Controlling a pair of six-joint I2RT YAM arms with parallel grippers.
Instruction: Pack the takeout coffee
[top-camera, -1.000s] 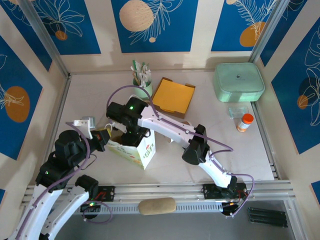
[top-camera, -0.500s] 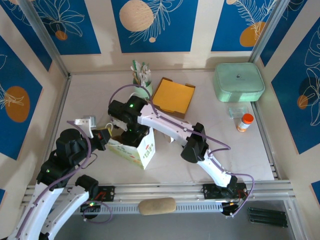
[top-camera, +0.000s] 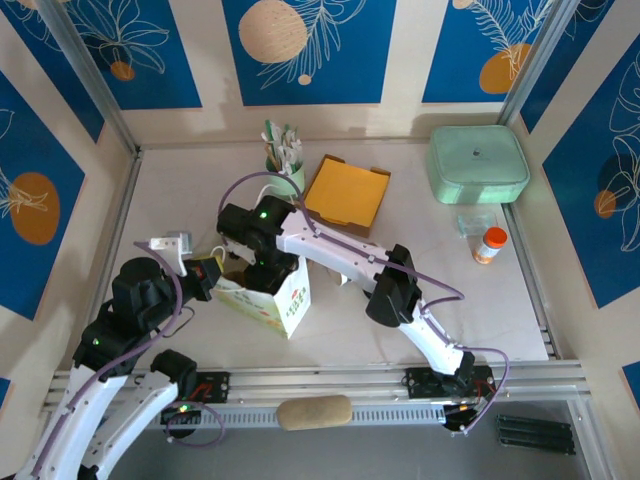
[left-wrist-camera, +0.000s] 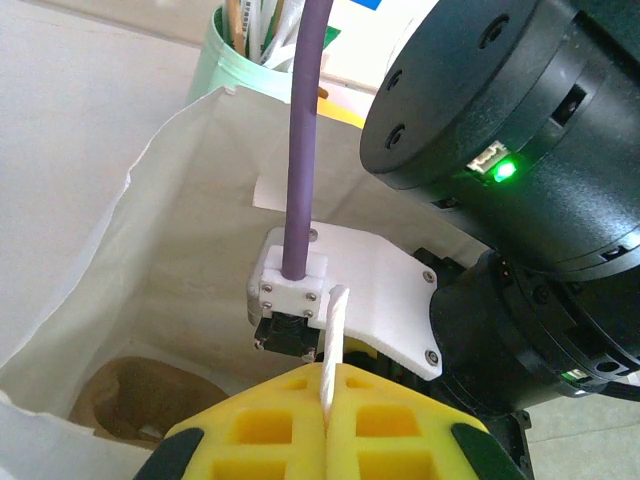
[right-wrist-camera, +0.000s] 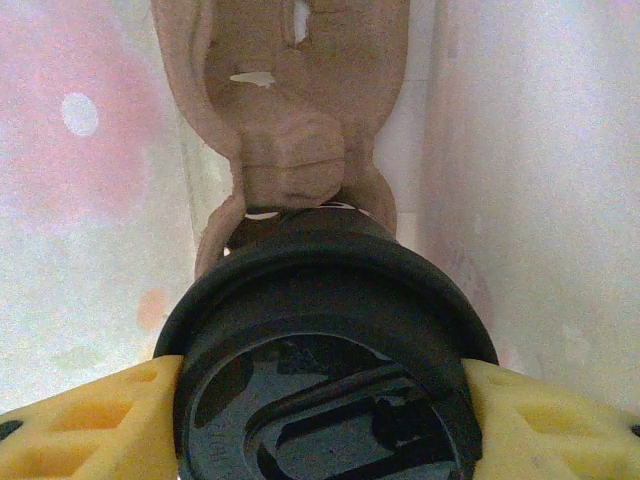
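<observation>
In the right wrist view the takeout coffee shows as its black lid (right-wrist-camera: 325, 350), gripped on both sides by the yellow fingers (right-wrist-camera: 90, 420) of my right gripper (right-wrist-camera: 325, 420); the cup body is hidden under the lid. It hangs inside the white paper bag (top-camera: 275, 297), just above the brown pulp carrier (right-wrist-camera: 290, 120) at the bag's bottom. From above, the right gripper (top-camera: 262, 268) reaches down into the bag's mouth. My left gripper (left-wrist-camera: 328, 385) is shut on the bag's white twisted handle (left-wrist-camera: 335, 320), at the bag's left rim (top-camera: 205, 278).
A mint-green cup of utensils (top-camera: 283, 160) stands behind the bag, with an orange-lined open box (top-camera: 345, 192) to its right. At the back right are a mint-green lidded container (top-camera: 478, 165), a small clear cup (top-camera: 475, 222) and an orange-capped bottle (top-camera: 488, 245).
The right arm has shifted only slightly over the bag. The left arm and the bag have stayed put.
</observation>
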